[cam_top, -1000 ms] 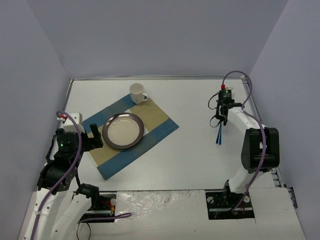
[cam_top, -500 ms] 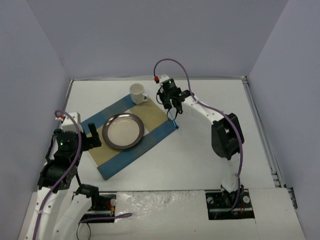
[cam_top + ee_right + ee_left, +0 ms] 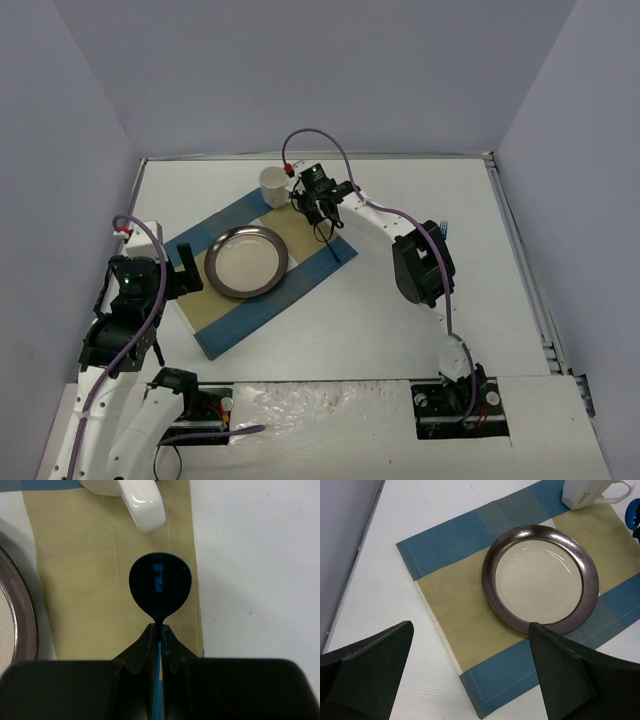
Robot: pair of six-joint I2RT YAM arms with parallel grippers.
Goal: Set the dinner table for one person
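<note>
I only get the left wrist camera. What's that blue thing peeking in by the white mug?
Observer: A blue spoon, pinched in the right gripper.
Operator: Where's its round end?
Observer: Over the tan stripe of the placemat, just short of the handle of the mug.
Operator: How does that arm get there?
Observer: From overhead, the right arm reaches from its base diagonally across the dinner table.

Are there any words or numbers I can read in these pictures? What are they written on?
white mug: one small dark handwritten word, maybe starting with "S", too small and tilted to read.
blue spoon: the pale patch on its bowl is a reflection, not writing.
plate, striped placemat, dinner table: no writing.
</note>
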